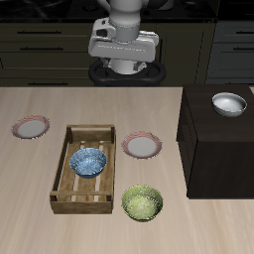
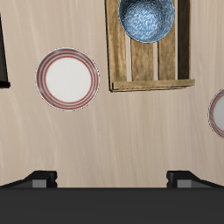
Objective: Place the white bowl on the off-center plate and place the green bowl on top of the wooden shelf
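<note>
The white bowl (image 1: 229, 104) sits on the flat top of the dark wooden shelf (image 1: 218, 149). Near the table's front edge the speckled green bowl (image 1: 142, 202) rests on the table, beside the slatted tray. The off-center plate (image 1: 31, 127) (image 2: 219, 112) lies far out on the other side of the tray from the shelf. My gripper (image 1: 123, 48) (image 2: 114, 178) hangs high at the table's back, open and holding nothing. Its fingertips (image 2: 44, 178) are spread wide. Neither bowl of the task shows in the wrist view.
A pale slatted wooden tray (image 1: 86, 169) (image 2: 149, 52) holds a blue patterned bowl (image 1: 88, 162) (image 2: 147, 17). A second pink-rimmed plate (image 1: 143, 147) (image 2: 67, 79) lies between the tray and the shelf. The shelf's dark edge (image 2: 3, 52) shows in the wrist view.
</note>
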Robot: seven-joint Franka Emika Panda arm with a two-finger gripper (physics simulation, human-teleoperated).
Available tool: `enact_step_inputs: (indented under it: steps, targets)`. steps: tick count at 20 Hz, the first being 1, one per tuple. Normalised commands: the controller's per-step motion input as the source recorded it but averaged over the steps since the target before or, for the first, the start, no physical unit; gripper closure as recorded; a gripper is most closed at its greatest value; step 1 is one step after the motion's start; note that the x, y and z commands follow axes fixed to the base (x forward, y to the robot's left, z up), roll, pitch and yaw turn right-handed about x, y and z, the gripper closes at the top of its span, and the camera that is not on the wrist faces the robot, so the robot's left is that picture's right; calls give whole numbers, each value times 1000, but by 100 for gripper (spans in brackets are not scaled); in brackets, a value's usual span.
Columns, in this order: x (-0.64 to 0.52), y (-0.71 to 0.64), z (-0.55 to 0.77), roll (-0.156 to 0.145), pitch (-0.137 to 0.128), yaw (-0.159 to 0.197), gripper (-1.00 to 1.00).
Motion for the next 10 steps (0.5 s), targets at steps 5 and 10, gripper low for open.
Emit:
enact_step_inputs:
  steps: [5,10]
  targets:
    - [93,226,140,13,-14,-2,-100]
    - [115,313,149,18,-8,12,-100]
